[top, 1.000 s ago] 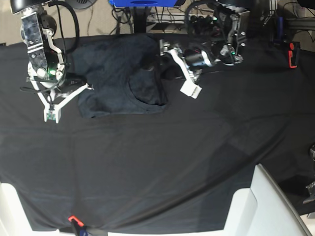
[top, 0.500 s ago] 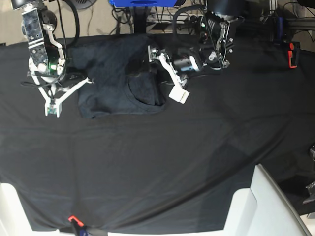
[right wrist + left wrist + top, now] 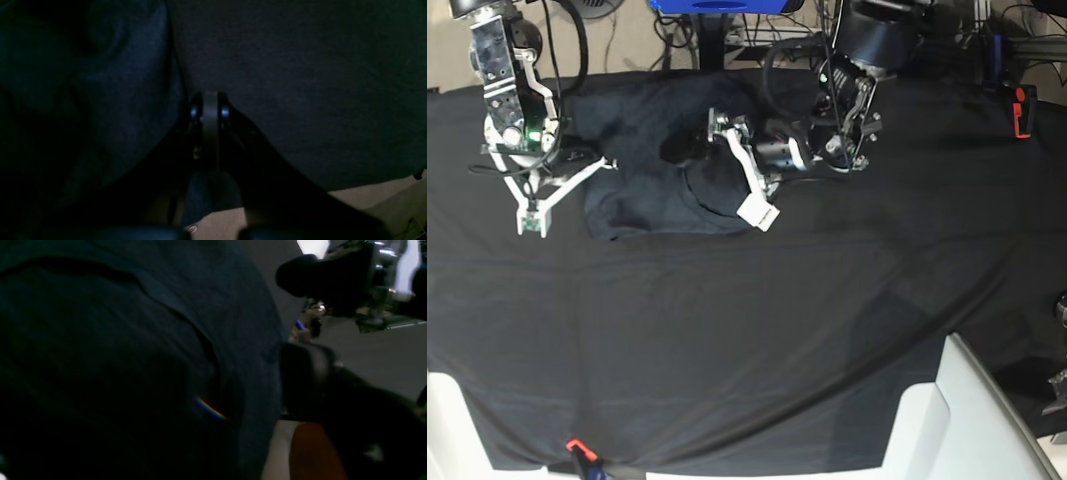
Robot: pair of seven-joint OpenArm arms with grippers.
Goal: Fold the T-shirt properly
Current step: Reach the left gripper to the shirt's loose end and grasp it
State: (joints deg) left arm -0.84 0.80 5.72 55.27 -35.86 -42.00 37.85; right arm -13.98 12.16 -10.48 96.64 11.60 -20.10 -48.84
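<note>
The charcoal-grey knit T-shirt (image 3: 662, 160) lies on the black-clothed tabletop (image 3: 757, 330). The left claw (image 3: 745, 190) rests over its right edge, wide open. The right claw (image 3: 532, 222) is closed beside its left edge.

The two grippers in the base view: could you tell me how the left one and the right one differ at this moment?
The left gripper reaches over the T-shirt, near its right edge by the neckline; the right gripper sits off the shirt's opposite side, over the black tablecloth. The left one's fingers are spread, with fabric bunched by them; the right one's are pressed together on nothing. Both have black fingers.
</note>
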